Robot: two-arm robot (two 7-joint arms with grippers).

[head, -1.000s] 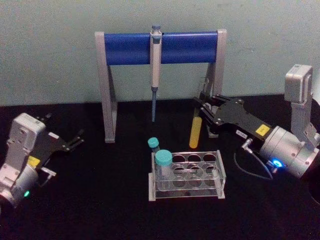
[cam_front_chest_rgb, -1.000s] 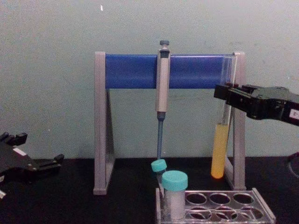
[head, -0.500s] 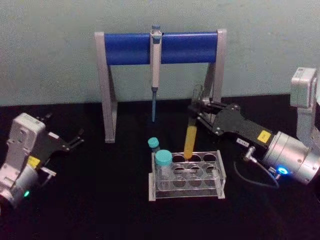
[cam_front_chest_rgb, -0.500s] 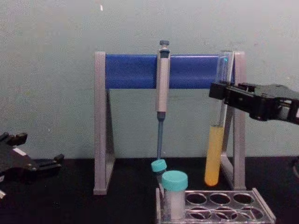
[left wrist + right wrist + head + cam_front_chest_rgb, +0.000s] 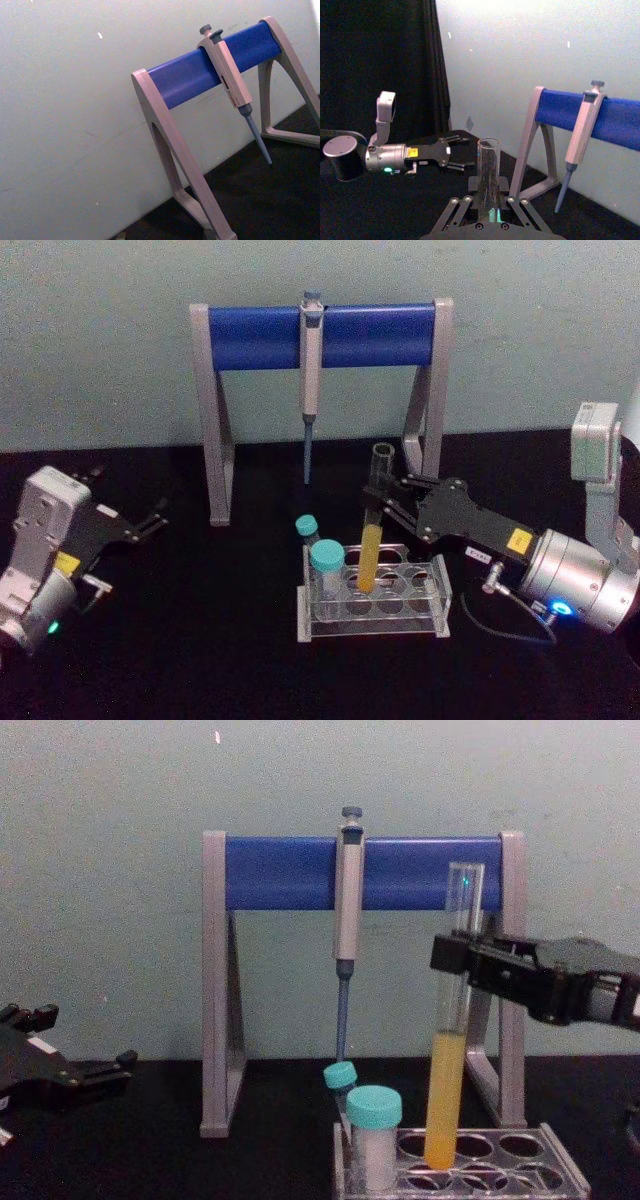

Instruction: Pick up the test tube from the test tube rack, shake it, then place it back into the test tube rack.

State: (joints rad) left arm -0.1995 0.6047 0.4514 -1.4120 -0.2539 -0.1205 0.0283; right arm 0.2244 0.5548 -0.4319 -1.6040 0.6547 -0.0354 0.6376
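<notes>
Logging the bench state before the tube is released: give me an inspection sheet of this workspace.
Surface: black table; no spills seen.
Job's things: tall clear glass test tube with yellow-orange liquid upright, lower end at a back-row hole of the low clear plastic test tube rack; depth cannot be told.
Clutter: large teal-capped white tube at the rack's left end, smaller teal-capped tube behind it; grey pipette hanging on the grey-legged stand with blue bar.
Tools: right tool shut on the test tube above the liquid; left tool open, parked at the left.
Cables: thin grey cable looping beside the right wrist.
Surroundings: pale green wall; black curtain beside it.
</notes>
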